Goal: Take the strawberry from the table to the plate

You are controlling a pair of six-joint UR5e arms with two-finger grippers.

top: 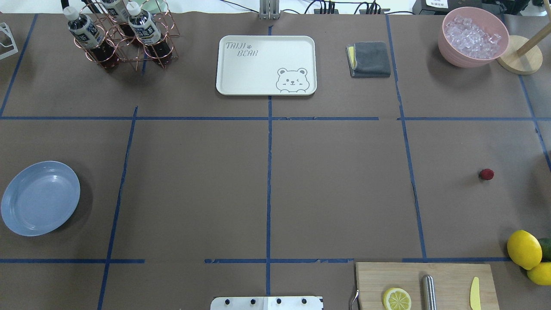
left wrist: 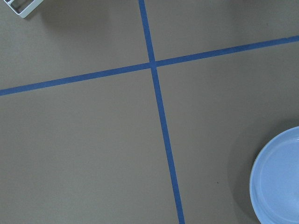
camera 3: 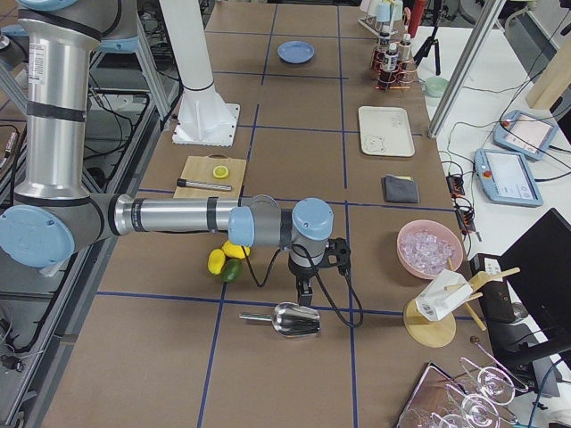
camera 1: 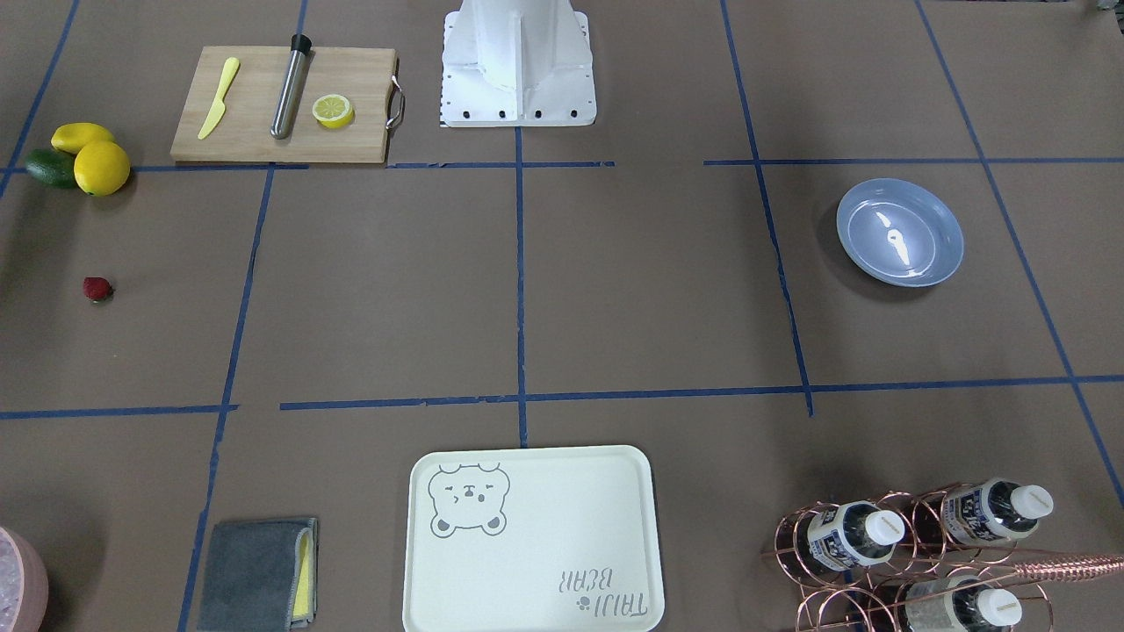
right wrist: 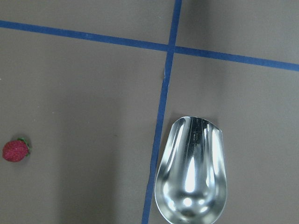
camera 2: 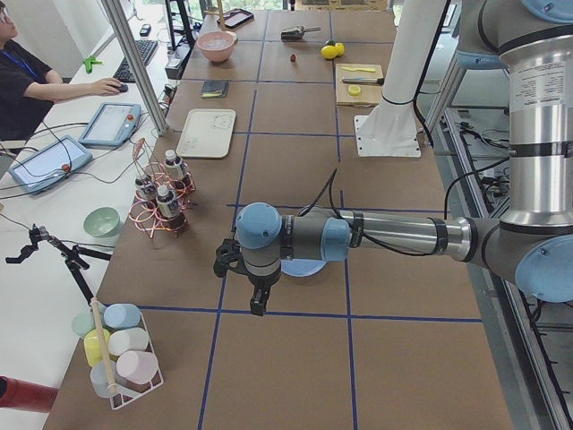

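Note:
The strawberry (top: 487, 174), tiny and dark red, lies alone on the brown table (top: 335, 193) at the right side; the front view (camera 1: 97, 289) and the right wrist view (right wrist: 15, 150) also catch it. Far across on the left sits the light-blue plate (top: 40, 198), empty, its rim also showing in the left wrist view (left wrist: 280, 182). Neither gripper shows in the overhead or front views. My left gripper (camera 2: 258, 303) hangs over the table just past the plate's end. The right gripper (camera 3: 304, 292) hovers beside a metal scoop (right wrist: 191, 172). Whether either is open or shut, I cannot tell.
Two lemons (top: 524, 249) and an avocado lie near the strawberry. A cutting board (top: 426, 284) holds a lemon half, a metal rod and a yellow knife. Along the far edge stand a bear-print tray (top: 266, 64), a grey cloth (top: 369, 59), a bottle rack (top: 120, 36) and a pink ice bowl (top: 472, 36).

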